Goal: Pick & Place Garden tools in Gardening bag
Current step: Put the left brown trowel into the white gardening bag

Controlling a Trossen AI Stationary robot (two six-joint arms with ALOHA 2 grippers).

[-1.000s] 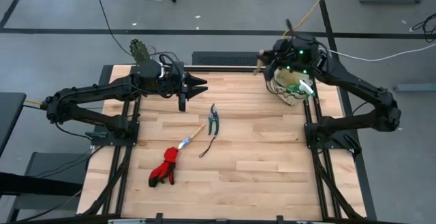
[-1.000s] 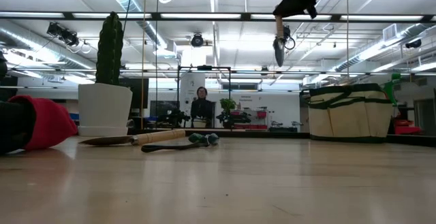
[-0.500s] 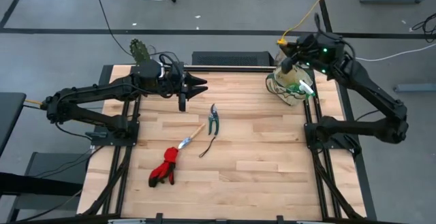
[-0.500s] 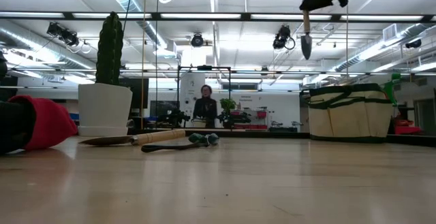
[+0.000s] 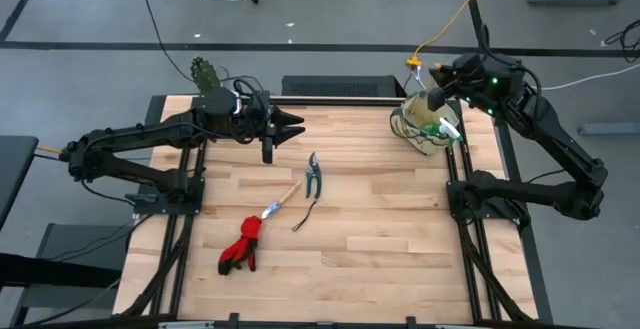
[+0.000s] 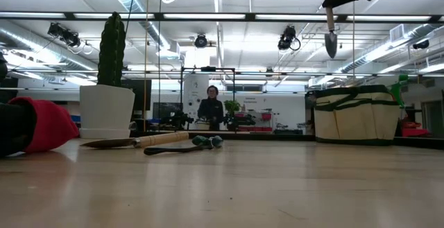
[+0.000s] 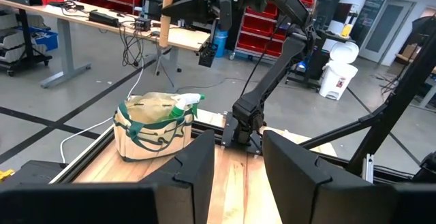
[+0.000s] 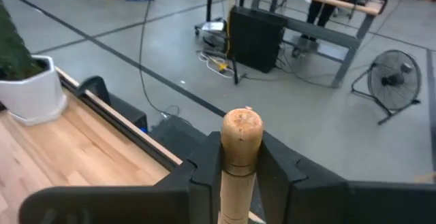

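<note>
My right gripper (image 5: 432, 87) is shut on a wooden-handled hand tool (image 6: 331, 35) with a small metal blade, high above the beige gardening bag (image 5: 422, 129). A green sprayer (image 5: 448, 129) sticks out of the bag. My left gripper (image 5: 297, 126) is open and empty, raised over the table's far left. On the table lie dark-handled shears (image 5: 314, 174), a wooden-handled trowel (image 5: 281, 201), a thin dark cord (image 5: 305, 216) and red gloves (image 5: 240, 249). My right gripper pinches the tool's wooden handle (image 8: 238, 157) between its two fingers, just below the handle's rounded free end (image 8: 242, 123), which sticks up past them. The fingers come roughly level from the table's right and lie across the handle. The tool hangs upright, blade (image 6: 331, 46) down, clear of the bag.
A white pot with a green cactus (image 5: 207, 74) stands at the table's far left corner. The bag stands at the far right corner by the frame rail (image 5: 452, 169). A person (image 6: 211, 107) stands in the room beyond the table.
My right gripper has carried the tool toward the table's right edge, from left of the bag to over it. The tool, upright a second ago, still hangs upright.
</note>
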